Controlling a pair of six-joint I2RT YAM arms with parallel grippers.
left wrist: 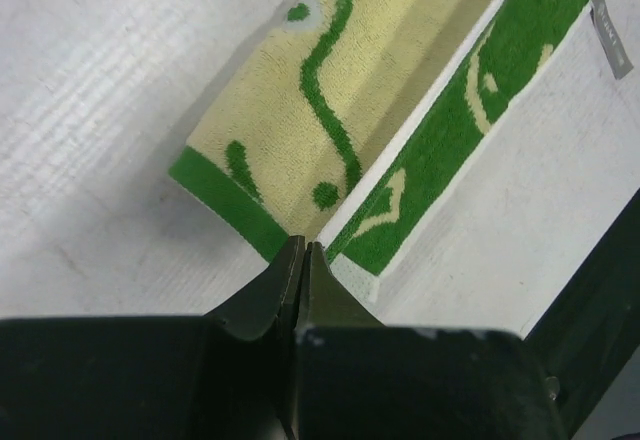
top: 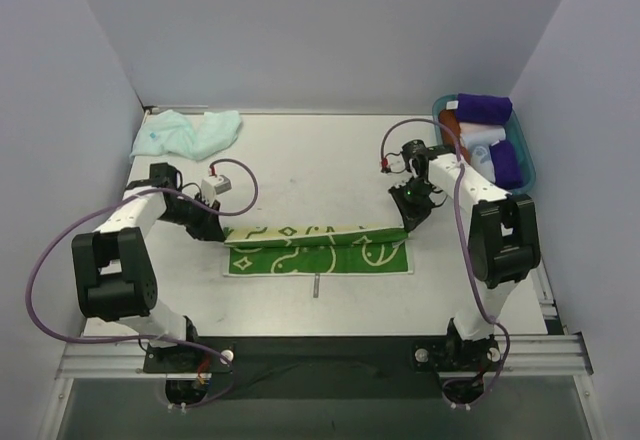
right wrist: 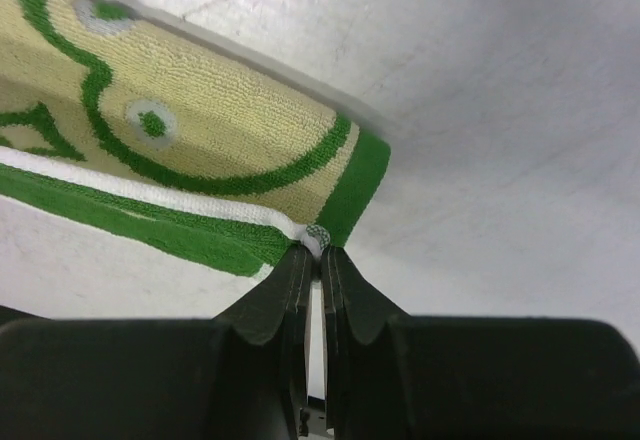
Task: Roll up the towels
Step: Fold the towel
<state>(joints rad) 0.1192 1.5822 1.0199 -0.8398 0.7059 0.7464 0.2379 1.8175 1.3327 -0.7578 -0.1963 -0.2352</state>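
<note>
only the top view takes in the whole white table (top: 330, 150), with the patterned towel (top: 318, 248) lying toward its near edge, far strip folded over yellow side up, and the mint towel (top: 185, 133) crumpled at the far left corner. the wrist views show the left gripper (left wrist: 302, 250) and right gripper (right wrist: 320, 252) each nipped tight on a lifted corner; the left's bite hides behind its tips.

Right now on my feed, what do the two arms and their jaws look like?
Both the left arm and right arm have white links with black joint housings. A purple cable loops along each from base to wrist. The jaws are black, flat and tapered to thin tips. The left wrist carries a white box.
</note>
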